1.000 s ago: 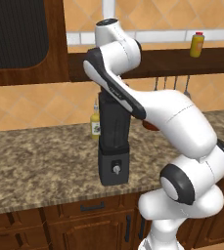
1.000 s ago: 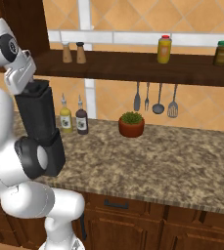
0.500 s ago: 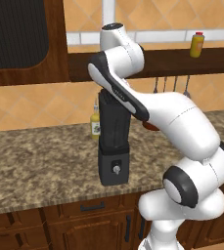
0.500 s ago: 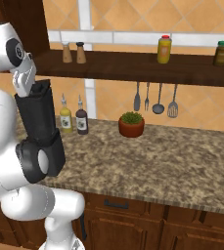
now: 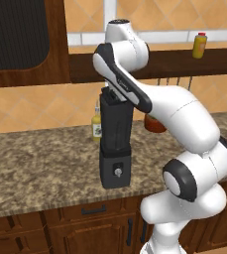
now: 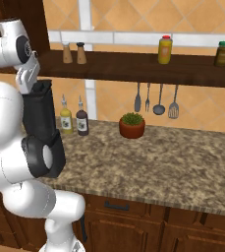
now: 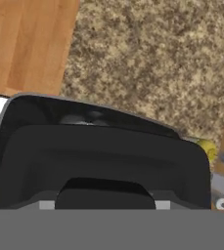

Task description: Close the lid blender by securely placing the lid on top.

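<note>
Granite counter [image 6: 173,162] carries blender [image 5: 116,144], yellow bottle [image 5: 96,124] just behind.

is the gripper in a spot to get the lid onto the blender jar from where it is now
Probably yes. In the hand view the lid sits close under the camera, right over the blender jar's mouth, with counter beyond. Nothing seems to stand between them. The fingers are hidden, so the grip itself is unclear.
</note>
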Available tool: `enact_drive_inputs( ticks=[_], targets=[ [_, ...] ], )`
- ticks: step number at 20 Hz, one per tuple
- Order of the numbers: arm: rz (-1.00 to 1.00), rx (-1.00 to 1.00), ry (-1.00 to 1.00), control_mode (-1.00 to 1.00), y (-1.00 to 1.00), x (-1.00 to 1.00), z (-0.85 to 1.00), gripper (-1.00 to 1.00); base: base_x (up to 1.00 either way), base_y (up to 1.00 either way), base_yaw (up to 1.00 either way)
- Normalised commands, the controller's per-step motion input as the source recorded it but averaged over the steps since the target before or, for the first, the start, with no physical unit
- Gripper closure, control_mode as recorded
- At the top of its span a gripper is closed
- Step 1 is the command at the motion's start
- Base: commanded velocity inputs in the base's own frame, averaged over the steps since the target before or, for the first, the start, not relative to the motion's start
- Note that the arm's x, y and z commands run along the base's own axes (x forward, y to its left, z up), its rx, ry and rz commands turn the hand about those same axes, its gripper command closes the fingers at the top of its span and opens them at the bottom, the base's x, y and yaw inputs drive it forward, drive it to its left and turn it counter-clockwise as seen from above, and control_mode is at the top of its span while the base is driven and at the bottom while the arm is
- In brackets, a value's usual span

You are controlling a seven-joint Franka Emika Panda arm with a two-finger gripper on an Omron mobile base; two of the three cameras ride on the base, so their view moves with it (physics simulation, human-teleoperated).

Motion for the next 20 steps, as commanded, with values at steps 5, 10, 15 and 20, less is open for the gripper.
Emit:
enact_drive_inputs(
  ticks=[5,10,15,20],
  targets=[
    [-0.07,0.21,0.0,-1.0,0.08,0.0,-0.05,1.0,0.0,0.0,0.0],
    [-0.03,0.12,0.0,-1.0,0.04,-0.03,-0.35,1.0,0.0,0.0,0.0],
    [-0.01,0.0,0.0,-1.0,0.0,-0.19,-0.49,1.0,0.0,0.0,0.0],
    [0.0,0.04,0.01,-1.0,0.0,-0.15,-0.04,1.0,0.0,0.0,0.0]
  ],
)
